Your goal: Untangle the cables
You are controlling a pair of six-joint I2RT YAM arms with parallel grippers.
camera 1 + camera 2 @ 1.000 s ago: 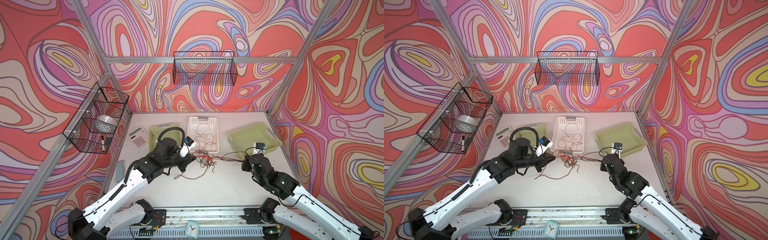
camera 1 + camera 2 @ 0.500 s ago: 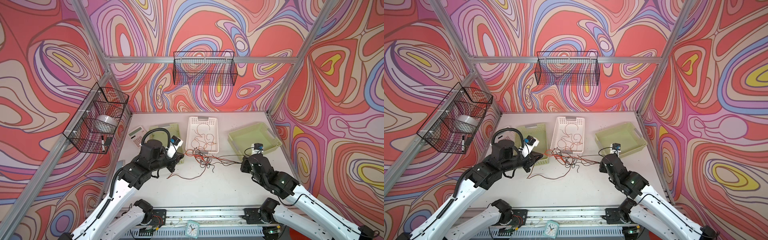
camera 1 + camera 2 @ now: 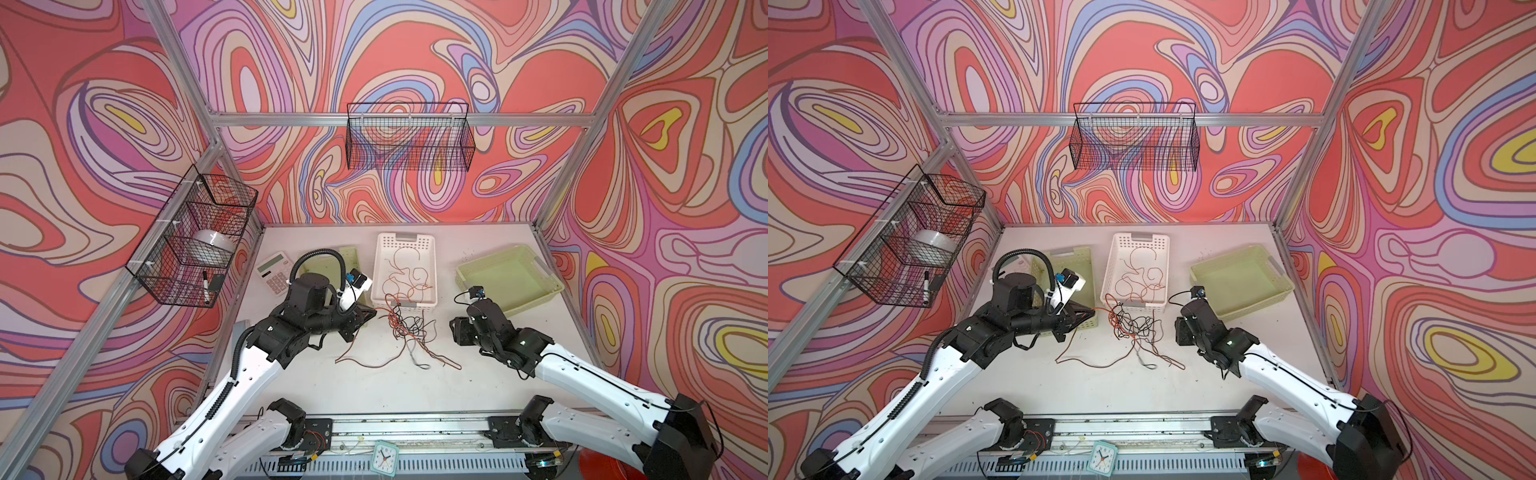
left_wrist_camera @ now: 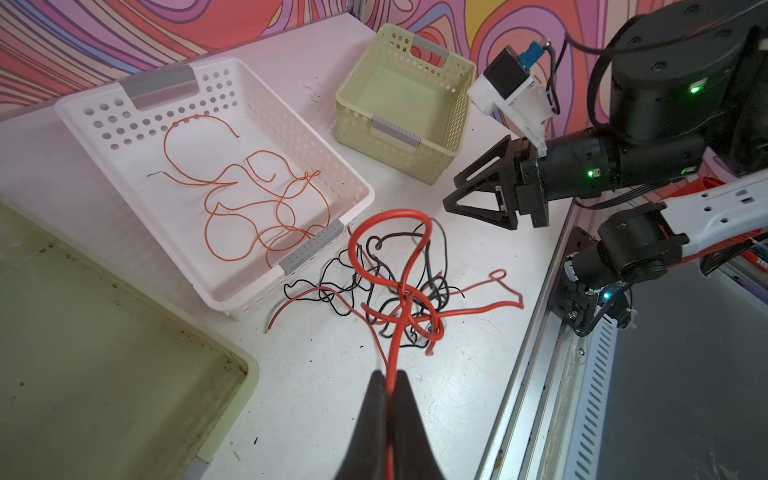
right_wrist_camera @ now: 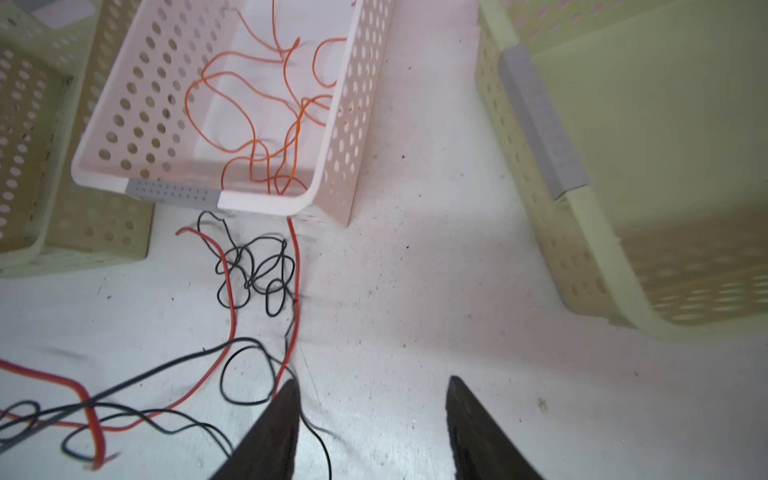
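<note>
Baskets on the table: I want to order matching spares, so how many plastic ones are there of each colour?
White basket: 1
Green: 2, a small basket on the left and a wide basket on the right
Total: 3

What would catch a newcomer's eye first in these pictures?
First, the loud swirling pattern of red, pink and purple on the walls around the white table. Then the knot of red and black cables at the table's middle, right at the near end of the white basket that holds loose orange cables, with the left gripper pinching one red cable from the knot.
</note>
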